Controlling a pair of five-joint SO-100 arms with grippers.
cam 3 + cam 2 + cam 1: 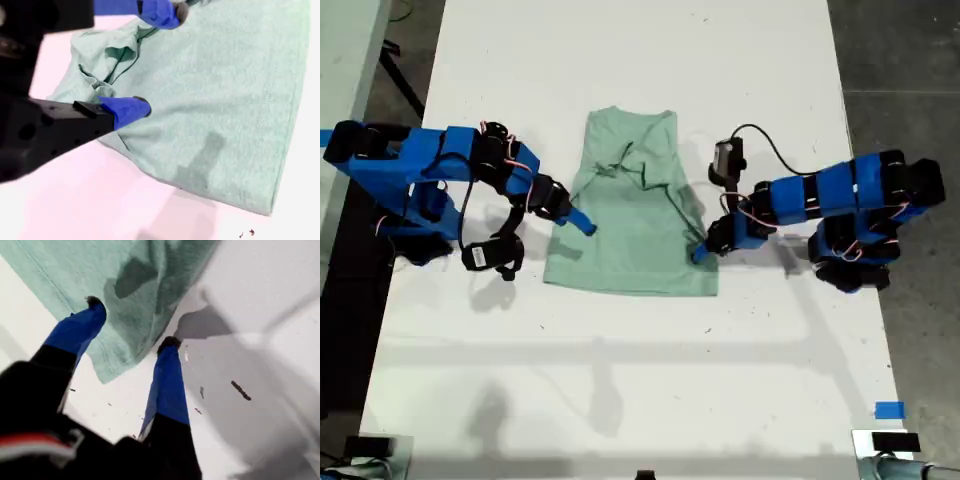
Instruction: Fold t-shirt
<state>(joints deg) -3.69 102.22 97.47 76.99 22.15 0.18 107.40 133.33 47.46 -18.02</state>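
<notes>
Spanning the middle of your white bench [620, 60], the t-shirt [632, 215] already has both sleeves folded in; the lengthwise fold remains. Your first gripper [131, 325] and second gripper [160, 60] stand released, each astride an opposite shirt edge.

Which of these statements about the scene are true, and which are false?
1. The t-shirt lies on a white table. True.
2. My first gripper is shut on the cloth. False: its jaws stand open, one fingertip over the cloth, the other over bare table.
3. The t-shirt carries a large print. False: it is plain.
4. My second gripper is open over the t-shirt. True.
5. A blue tape piece lies near the exterior view's lower right. True.
</notes>
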